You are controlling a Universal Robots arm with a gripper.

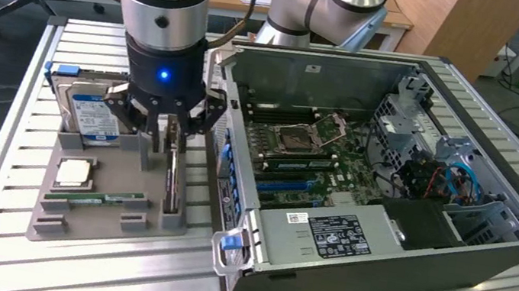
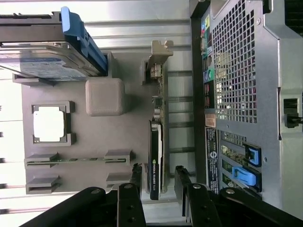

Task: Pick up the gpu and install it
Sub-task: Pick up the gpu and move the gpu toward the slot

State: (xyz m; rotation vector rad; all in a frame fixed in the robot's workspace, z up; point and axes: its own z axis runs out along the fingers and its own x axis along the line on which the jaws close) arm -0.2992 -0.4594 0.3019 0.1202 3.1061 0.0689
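Exterior view: on the slatted worktop, an open computer case stands beside the gripper. Below the gripper, a grey holder tray carries the gpu on edge, between the gripper's spread, released fingers.

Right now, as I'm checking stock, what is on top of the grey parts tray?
On the tray: a hard drive, a processor, a RAM stick and the gpu on edge, with the open gripper straddling it. The tray under them is open.
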